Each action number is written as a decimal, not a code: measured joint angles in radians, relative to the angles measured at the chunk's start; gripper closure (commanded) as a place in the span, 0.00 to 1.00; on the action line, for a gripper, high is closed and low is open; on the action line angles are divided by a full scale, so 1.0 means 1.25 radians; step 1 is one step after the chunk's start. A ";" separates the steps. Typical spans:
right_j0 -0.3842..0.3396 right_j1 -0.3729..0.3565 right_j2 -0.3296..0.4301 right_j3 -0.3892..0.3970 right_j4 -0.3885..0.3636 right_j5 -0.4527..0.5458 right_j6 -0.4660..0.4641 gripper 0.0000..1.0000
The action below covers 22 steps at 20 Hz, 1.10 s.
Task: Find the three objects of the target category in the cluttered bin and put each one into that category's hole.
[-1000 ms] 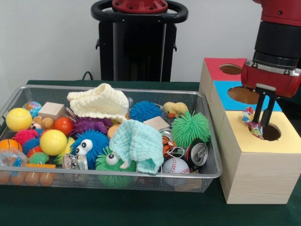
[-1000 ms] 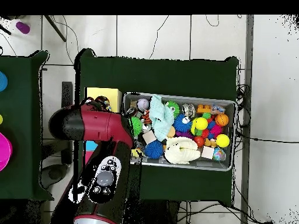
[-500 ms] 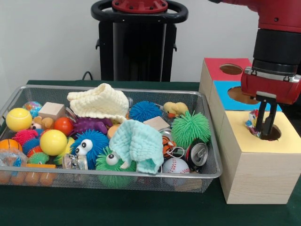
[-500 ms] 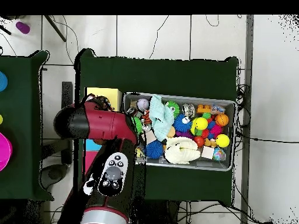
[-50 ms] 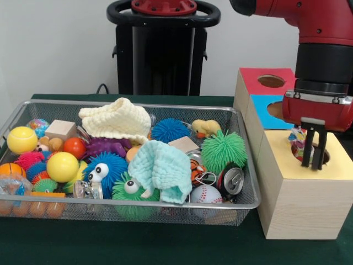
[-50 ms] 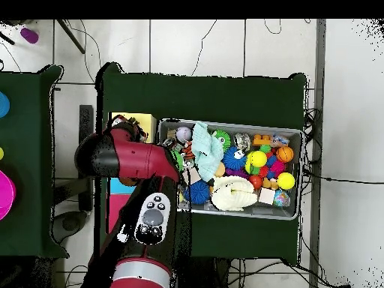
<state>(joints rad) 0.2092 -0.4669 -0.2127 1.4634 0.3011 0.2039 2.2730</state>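
Tool (image 5: 315, 164) over yellow hole (image 5: 319, 155), fingers spread, colourful wrapped toy (image 5: 298, 144) just beside, touching unclear

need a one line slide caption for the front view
Sawyer gripper poised over the yellow-topped hole with a small colourful object at its tips, beside a wire bin crammed with toys.

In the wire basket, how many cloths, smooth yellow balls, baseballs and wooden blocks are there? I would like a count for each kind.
Cloths: 2, cream cloth and mint cloth
Smooth yellow balls: 2
Baseball: 1
Wooden blocks: 2
Total: 7
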 measured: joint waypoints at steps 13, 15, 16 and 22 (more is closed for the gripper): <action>0.002 -0.001 -0.001 0.000 -0.001 0.000 0.000 1.00; 0.007 -0.001 -0.005 0.000 -0.001 0.004 0.000 1.00; 0.010 -0.002 -0.008 0.000 -0.001 0.009 0.000 1.00; 0.030 -0.016 -0.029 -0.001 -0.001 0.098 0.000 1.00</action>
<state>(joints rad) 0.2473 -0.4870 -0.2491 1.4625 0.2994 0.3259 2.2730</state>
